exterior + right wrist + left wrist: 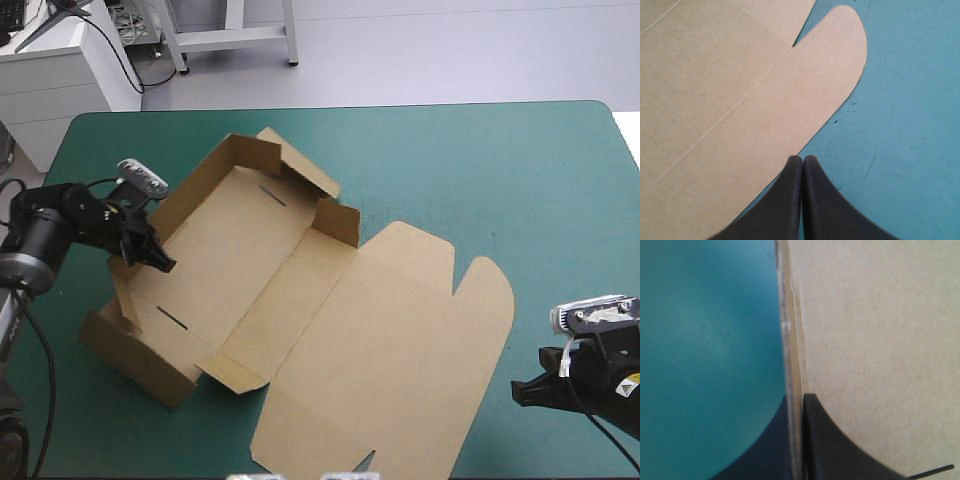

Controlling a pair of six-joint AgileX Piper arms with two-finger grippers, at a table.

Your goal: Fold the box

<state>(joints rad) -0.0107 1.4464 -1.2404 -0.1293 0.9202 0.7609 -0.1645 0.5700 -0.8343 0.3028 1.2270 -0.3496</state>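
You are working in a robotics lab or test room, not a home or a shop. Your table (500,160) is a bench under a plain teal-green cover, with a machine arm reaching in from each side, the left arm (50,225) and the right arm (600,375), and a cut brown box (300,300) lying on it as the work piece. Beyond the far edge you can see a smooth pale grey floor (450,50), a white cabinet (50,80) with black cables (122,58) trailing down its side, and the pale metal legs of a frame (232,38), all plain equipment furniture.
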